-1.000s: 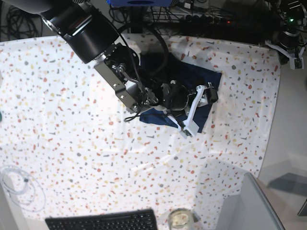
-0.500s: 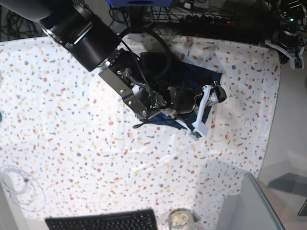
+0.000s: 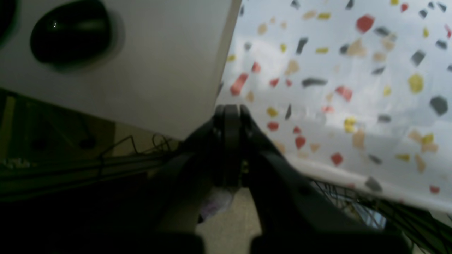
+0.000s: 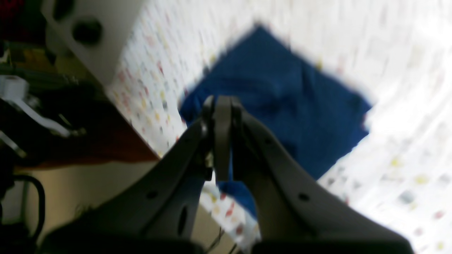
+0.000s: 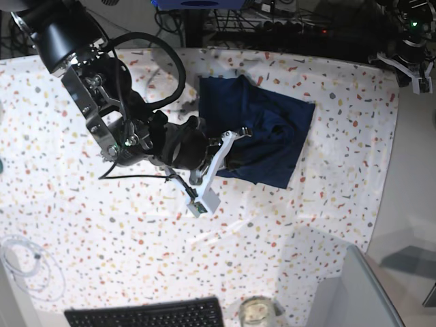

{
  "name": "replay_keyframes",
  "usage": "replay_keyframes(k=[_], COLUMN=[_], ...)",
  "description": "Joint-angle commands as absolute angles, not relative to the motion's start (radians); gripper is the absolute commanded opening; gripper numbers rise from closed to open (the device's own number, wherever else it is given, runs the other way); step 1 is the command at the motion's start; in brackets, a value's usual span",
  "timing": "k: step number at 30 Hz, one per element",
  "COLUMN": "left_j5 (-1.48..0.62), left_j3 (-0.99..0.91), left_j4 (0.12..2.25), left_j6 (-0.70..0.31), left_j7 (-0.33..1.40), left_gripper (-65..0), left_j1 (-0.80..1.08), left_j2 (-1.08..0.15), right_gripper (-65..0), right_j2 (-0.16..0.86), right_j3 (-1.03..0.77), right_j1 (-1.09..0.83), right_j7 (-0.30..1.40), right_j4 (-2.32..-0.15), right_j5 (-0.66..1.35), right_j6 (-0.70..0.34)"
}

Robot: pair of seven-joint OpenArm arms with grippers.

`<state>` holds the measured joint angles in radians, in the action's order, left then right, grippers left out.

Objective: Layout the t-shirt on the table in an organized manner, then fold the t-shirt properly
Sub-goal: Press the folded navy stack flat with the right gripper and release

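Base view: the t-shirt (image 5: 262,133) lies as a compact, roughly rectangular navy bundle near the far edge of the table (image 5: 82,225), right of centre, its surface wrinkled and no sleeve showing loose. Judged from that shape, the laying-out and most of the folding look done; what may remain is a last fold or some squaring of the edges, though the layers underneath cannot be seen. The right gripper (image 5: 202,199) hangs over the bundle's near-left corner, apart from the fabric; the right wrist view shows its jaws pressed together with nothing between them. The left gripper (image 3: 229,116) sits beyond the table's far-right corner, jaws likewise closed and empty in its own wrist view. One container is visible: a small clear glass (image 5: 257,311) at the near edge beside a black keyboard (image 5: 146,315); its contents are too small to tell. A coiled white cable (image 5: 24,262) rests at the near-left corner.
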<state>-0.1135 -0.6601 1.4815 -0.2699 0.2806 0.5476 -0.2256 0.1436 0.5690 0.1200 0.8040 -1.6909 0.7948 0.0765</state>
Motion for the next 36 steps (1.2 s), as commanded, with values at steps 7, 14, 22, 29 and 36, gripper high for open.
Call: replay_keyframes(k=[7,14,22,29,36], left_j5=[-0.120,-0.120,-0.120,-0.120,-0.116], left_j3=[-0.667,-0.667,-0.668,-0.668,-0.668], left_j4=[1.498,1.492,1.489,1.489,1.489], left_j6=[-0.265,-0.265,-0.265,-0.265,-0.265], left_j7=[0.263,0.263,0.263,0.263,0.263], left_gripper=[-65.0,-65.0,-65.0,-65.0,-65.0], left_j1=[0.544,0.544,0.550,0.550,0.550], left_j2=[-0.229,-0.229,-0.228,-0.228,-0.231], right_gripper=[-64.8,-64.8,-64.8,-64.8,-64.8], right_j2=[0.127,0.107,-0.022,-0.136,-0.133], right_j3=[0.561,0.708,0.768,0.769,0.769], right_j1=[0.154,0.257,0.346,0.466,0.475], right_j7=[0.757,0.667,0.608,0.591,0.567], right_j4=[-1.460,-1.303,-1.119,-0.981,-1.112], right_j5=[0.794,0.794,0.794,0.792,0.794], right_j6=[0.070,0.070,0.070,0.068,0.073])
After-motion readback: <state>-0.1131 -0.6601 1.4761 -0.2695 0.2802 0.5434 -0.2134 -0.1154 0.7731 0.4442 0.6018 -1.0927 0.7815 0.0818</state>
